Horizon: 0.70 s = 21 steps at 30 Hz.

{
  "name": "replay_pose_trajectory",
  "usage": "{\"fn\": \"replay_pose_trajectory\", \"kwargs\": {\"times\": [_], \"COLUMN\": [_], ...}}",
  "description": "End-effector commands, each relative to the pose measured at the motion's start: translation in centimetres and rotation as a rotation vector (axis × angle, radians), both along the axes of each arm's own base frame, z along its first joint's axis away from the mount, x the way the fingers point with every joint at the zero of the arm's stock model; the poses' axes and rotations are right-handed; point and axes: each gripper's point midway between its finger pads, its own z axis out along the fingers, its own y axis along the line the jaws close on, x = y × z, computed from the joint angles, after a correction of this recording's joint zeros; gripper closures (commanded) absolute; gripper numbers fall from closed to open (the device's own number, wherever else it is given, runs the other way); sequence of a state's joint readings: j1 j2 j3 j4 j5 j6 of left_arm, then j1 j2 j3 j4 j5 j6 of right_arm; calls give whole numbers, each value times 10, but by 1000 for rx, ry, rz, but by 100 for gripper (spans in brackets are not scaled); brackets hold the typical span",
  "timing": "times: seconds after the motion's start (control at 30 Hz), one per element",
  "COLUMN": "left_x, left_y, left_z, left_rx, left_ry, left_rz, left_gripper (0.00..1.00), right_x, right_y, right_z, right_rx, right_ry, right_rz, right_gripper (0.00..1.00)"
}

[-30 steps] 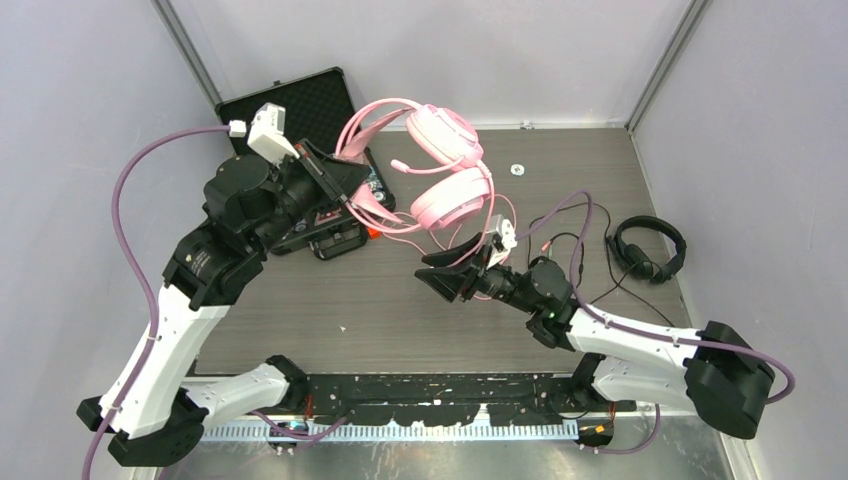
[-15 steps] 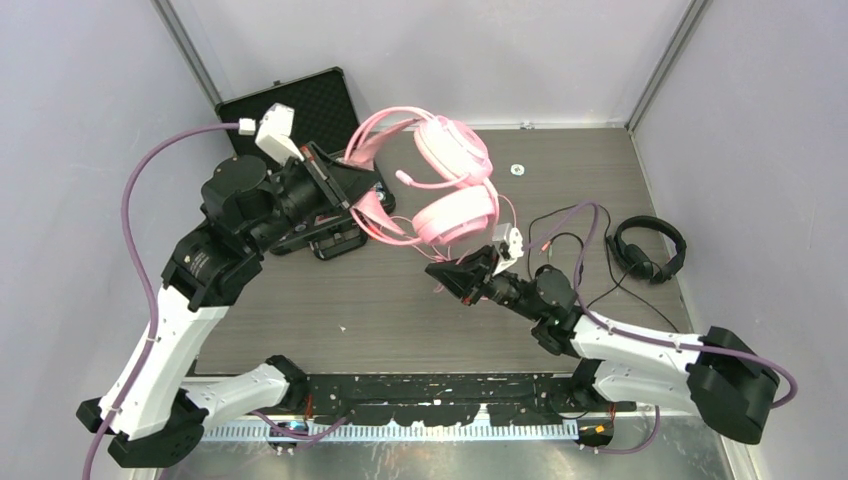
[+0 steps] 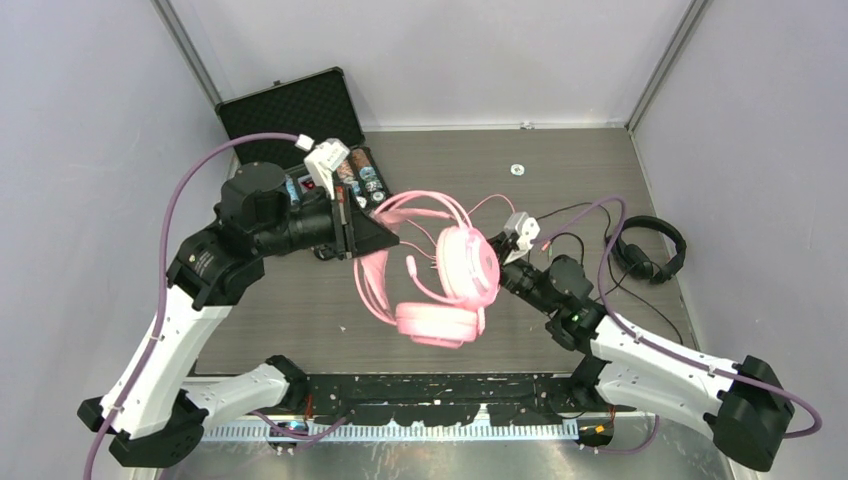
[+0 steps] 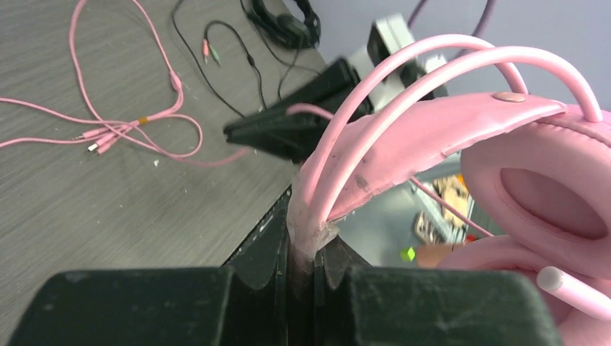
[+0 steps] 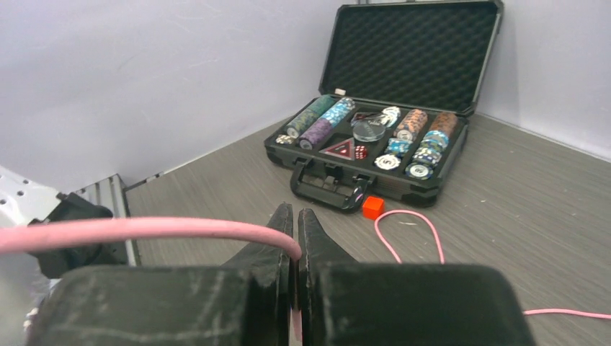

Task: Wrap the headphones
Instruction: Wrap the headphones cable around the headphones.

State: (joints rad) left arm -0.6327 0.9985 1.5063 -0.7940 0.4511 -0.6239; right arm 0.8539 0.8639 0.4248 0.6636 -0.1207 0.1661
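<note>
- Well, I see a dark grey table (image 3: pixel 300 320) with wood lines on it. Pale purple-grey walls (image 3: pixel 450 50) stand on three sides.
- A shiny metal post (image 3: pixel 185 45) goes up in each far corner of the room.
- My left gripper (image 4: pixel 304 249) is squeezed tight on the middle of the band of the pink headphones (image 3: pixel 465 270).
- The pink headphones are held up over the middle of the table, between my two arms, with the ear cups hanging down.
- My right gripper (image 5: pixel 295 213) is pinched on the pink cable (image 5: pixel 144 229). In the right wrist view the cable runs off to the left.
- More of the pink cable lies in loose loops on the wood, with its little plugs beside it.
- The black headphones (image 3: pixel 648 250) lie on the table near the right wall, well apart from the pink ones.
- An open black case (image 5: pixel 382 137) sits in the far left corner. Its lid stands up, and rows of poker chips lie inside.
- A small red cube (image 5: pixel 372 207) sits on the table just in front of the case handle.
- A tiny round white thing (image 3: pixel 517 169) lies on the wood near the far wall.
</note>
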Motion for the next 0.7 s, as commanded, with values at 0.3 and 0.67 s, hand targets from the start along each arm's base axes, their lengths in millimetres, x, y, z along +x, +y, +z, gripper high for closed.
{"fn": "replay_pose_trajectory", "kwargs": {"times": [0.3,0.67], "left_x": [-28,40], "left_y": [6,61], "left_z": [-44,-95], "left_rx": [227,684], "left_ry": [-119,-225], "left_rz": [-303,-49], "left_gripper": [100,100], "right_x": [44,26], "right_y": [-15,-45], "right_z": [41,18], "right_rx": [-31,-243], "right_ry": [106,429], "right_rz": [-34,-117], "right_gripper": [100,100]}}
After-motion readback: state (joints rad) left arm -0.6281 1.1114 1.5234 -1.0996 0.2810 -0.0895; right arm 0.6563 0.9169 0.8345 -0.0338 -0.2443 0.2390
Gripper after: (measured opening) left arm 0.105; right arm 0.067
